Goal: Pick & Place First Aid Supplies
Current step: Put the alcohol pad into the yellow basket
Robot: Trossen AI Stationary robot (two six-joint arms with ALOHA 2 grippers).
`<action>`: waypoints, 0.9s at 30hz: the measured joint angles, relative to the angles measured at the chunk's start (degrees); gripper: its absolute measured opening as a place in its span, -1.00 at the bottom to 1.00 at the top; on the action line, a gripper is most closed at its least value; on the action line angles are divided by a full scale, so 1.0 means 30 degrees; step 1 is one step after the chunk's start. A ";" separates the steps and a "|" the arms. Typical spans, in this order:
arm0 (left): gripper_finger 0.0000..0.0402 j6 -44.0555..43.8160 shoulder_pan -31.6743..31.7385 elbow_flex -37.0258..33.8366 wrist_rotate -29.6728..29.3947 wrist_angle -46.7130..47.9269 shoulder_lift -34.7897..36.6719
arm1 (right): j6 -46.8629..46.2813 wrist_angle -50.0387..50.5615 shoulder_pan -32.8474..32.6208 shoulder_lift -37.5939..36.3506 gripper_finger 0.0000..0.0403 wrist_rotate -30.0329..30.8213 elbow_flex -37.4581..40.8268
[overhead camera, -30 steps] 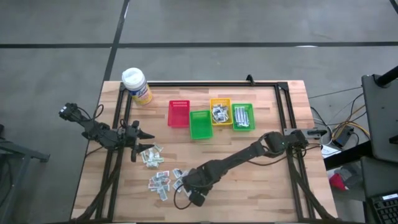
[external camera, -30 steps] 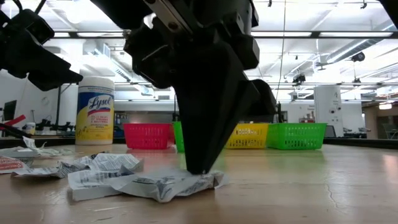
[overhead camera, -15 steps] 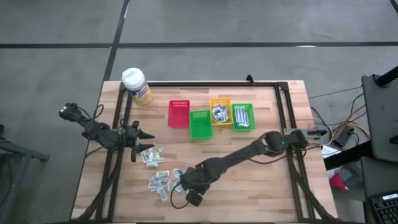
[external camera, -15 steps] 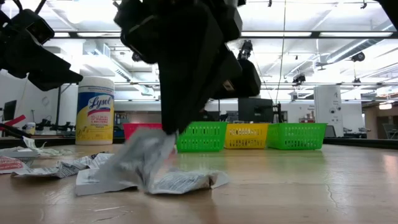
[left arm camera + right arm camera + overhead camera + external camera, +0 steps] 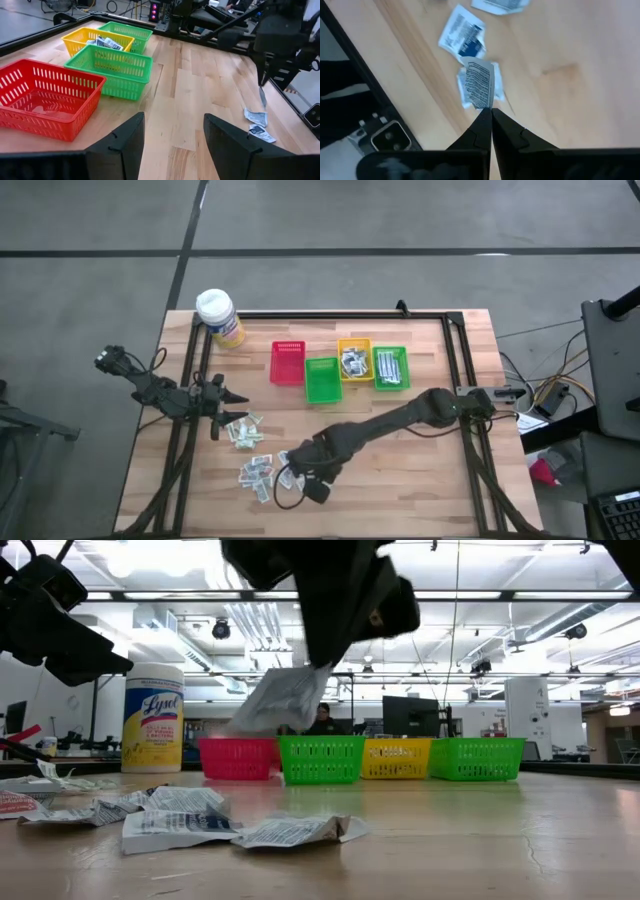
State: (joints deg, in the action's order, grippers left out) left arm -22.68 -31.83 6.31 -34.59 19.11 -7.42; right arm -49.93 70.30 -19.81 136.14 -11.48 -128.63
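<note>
Near the front edge of the worktop [image 5: 420, 480]: the right gripper [image 5: 490, 114] is seen lifted above the scattered packets, clenched on one packet.

Held packet [image 5: 480, 90]: a white sachet with dark print, pinched at one end between the closed fingertips and hanging clear of the wood, as the low view [image 5: 283, 698] shows.

Long axis of the held packet: it runs on from the gripper tips, in line with the fingers; in the low view it hangs tilted, its free end lower and pointing away from the gripper.

Loose packets [image 5: 255, 470]: left lying flat on the worktop towards the front left, some just below the raised one.

Left gripper [image 5: 172, 135]: held released, nothing between its fingers, waiting by the left edge and facing the bins.

Bins: a red bin [image 5: 288, 362], a green bin [image 5: 322, 380], a yellow bin [image 5: 354, 360] and a second green bin [image 5: 390, 368] are set in a cluster towards the back; the last two already hold packets.

Step in hand: judged to be the lift after a pick.

Next move: a carry towards the back and a release over the matching bin is called for; which bin cannot be told.
</note>
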 joint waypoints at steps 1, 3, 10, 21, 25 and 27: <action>-0.02 0.0000 0.0000 0.0000 0.0000 0.0000 -0.0004 | 0.0129 0.0464 0.0034 0.0000 -0.96 0.0154 -0.0268; -0.02 0.0000 0.0000 0.0000 0.0000 0.0000 0.0000 | 0.0302 0.1408 0.0115 0.0000 -0.96 0.0462 -0.0800; -0.02 0.0109 0.0000 0.0000 0.0002 0.0000 -0.0005 | 0.0574 0.4142 0.0447 -0.0138 -0.96 0.1356 -0.2103; -0.02 0.0152 0.0000 0.0000 0.0000 0.0000 -0.0002 | 0.0778 0.6575 0.1111 -0.1024 -0.96 0.2888 -0.2071; -0.02 0.0158 0.0000 0.0000 0.0000 0.0000 -0.0003 | 0.1168 0.6580 0.1445 -0.1418 -0.96 0.3430 -0.2078; -0.02 0.0159 0.0000 0.0000 0.0000 0.0000 -0.0008 | 0.1298 0.6573 0.1650 -0.1531 -0.96 0.3778 -0.2078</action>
State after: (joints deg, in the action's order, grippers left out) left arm -22.20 -31.83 6.31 -34.59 19.11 -7.45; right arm -46.03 90.02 -14.86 131.54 -0.15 -134.87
